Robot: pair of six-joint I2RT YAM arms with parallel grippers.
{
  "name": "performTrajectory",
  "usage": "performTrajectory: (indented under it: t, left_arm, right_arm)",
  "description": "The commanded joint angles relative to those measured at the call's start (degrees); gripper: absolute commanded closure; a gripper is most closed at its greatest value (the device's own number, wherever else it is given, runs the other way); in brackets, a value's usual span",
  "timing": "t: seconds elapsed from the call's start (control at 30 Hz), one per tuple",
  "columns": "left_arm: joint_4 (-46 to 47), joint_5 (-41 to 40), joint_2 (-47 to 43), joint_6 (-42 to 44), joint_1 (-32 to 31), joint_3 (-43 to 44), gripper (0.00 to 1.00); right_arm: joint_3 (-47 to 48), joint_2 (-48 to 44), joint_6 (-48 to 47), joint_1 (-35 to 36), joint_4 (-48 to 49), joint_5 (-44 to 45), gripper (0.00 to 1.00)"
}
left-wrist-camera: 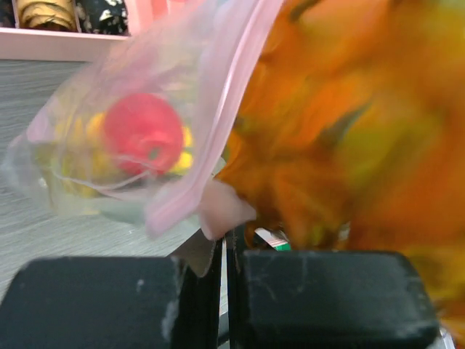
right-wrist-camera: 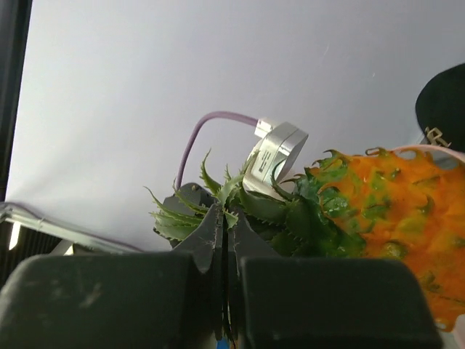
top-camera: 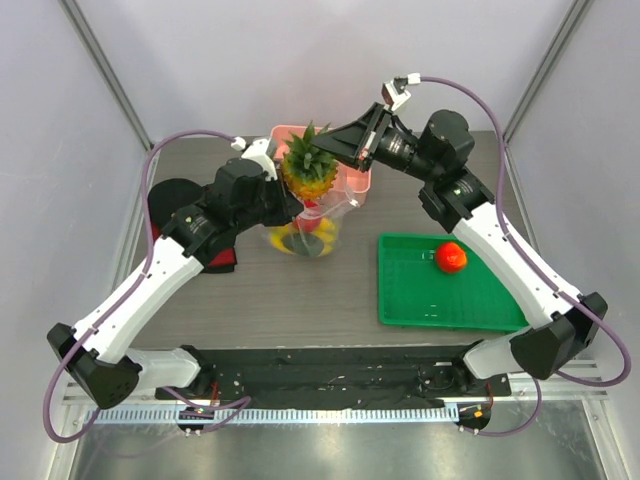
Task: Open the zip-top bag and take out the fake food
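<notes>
My left end effector (left-wrist-camera: 224, 247) is closed, pinching the edge of the zip-top bag (left-wrist-camera: 109, 167) by its pink zip strip. The bag hangs from it above the tabletop (top-camera: 300, 300), just in front of a pink bin (top-camera: 355, 180). A red fruit (left-wrist-camera: 142, 134) and some yellow pieces are inside the bag. My right end effector (right-wrist-camera: 225, 233) is clamped on the green crown of the pineapple (right-wrist-camera: 385, 203), held up at the bag mouth; can't tell if its base is fully out. A second red fruit (top-camera: 450, 257) lies in the green tray (top-camera: 410, 300) on the right, well apart.
</notes>
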Motion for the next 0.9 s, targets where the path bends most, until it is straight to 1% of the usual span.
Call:
performTrajectory:
  t: [0.0, 0.03, 0.1, 0.13, 0.2, 0.23, 0.27, 0.37, 0.47, 0.57, 0.63, 0.67, 0.7, 0.77, 0.8, 0.87]
  left_arm:
    - [1.23, -3.31, -0.07, 0.22, 0.33, 2.96, 1.00]
    - [1.41, -3.75, -0.25, 0.39, 0.33, 2.78, 1.00]
    - [-0.25, -6.12, -0.43, 0.48, 0.33, 2.69, 1.00]
    - [-1.04, -6.74, -0.69, 0.92, 0.42, 2.08, 1.00]
    - [-1.23, -7.10, -2.35, 0.75, 0.95, -0.29, 1.00]
    - [-0.70, -7.36, -3.06, 0.74, 1.04, -1.08, 1.00]
    - [-0.79, -8.23, -3.67, 0.74, 1.12, -2.13, 1.00]
    - [-1.49, -11.04, -5.43, 2.06, 1.39, -2.58, 1.00]
    - [-2.71, -12.28, -6.05, 3.73, 1.74, -2.49, 1.00]
    - [-2.90, -11.67, -5.96, 3.73, 2.27, -2.76, 1.00]
    - [-2.98, -11.06, -5.70, 3.56, 2.27, -2.76, 1.00]
    - [-2.98, -10.79, -5.70, 3.47, 2.27, -2.76, 1.00]
    - [-2.98, -10.27, -5.61, 3.47, 2.27, -2.84, 1.00]
    - [-2.90, -9.48, -5.44, 3.64, 2.27, -3.02, 1.00]
    - [-2.90, -8.43, -5.26, 3.64, 2.27, -2.93, 1.00]
    - [-2.81, -6.84, -5.00, 3.56, 2.27, -3.02, 1.00]
  right_arm:
    - [2.28, 0.49, 5.51, 0.79, 5.42, -12.14, 0.99]
    - [-0.43, 0.06, 6.57, 0.88, 6.12, -12.59, 0.98]
    - [-2.55, -1.78, 8.68, 1.06, 10.42, -13.20, 0.99]
    - [-2.56, -2.14, 8.43, 0.71, 9.47, -15.12, 0.99]
    - [-0.03, -2.93, 2.30, 0.79, 3.61, -16.54, 0.98]
    - [0.60, -3.19, -0.07, 0.62, -3.82, -17.33, 0.98]
    - [0.60, -3.72, -2.01, 0.44, -4.85, -18.21, 0.99]
    - [-3.17, -6.09, -1.50, 0.44, -7.84, -21.89, 0.99]
    - [-6.69, -9.08, -4.49, -0.43, -15.30, -22.18, 0.99]
    - [-7.31, -11.54, -7.39, -1.40, -17.17, -18.94, 0.99]
    - [-4.86, -11.89, -9.23, -3.15, -17.87, -16.39, 0.99]
    - [-4.06, -12.07, -9.85, -5.42, -18.13, -12.98, 0.99]
    - [-2.49, -12.16, -11.94, -6.40, -19.96, -11.03, 0.99]
    - [-1.60, -12.77, -13.19, -8.51, -21.38, -6.90, 0.99]
    - [-1.25, -13.12, -13.63, -10.26, -21.99, -2.79, 0.99]
    - [0.76, -14.35, -17.39, -11.77, -24.79, 1.97, 0.99]
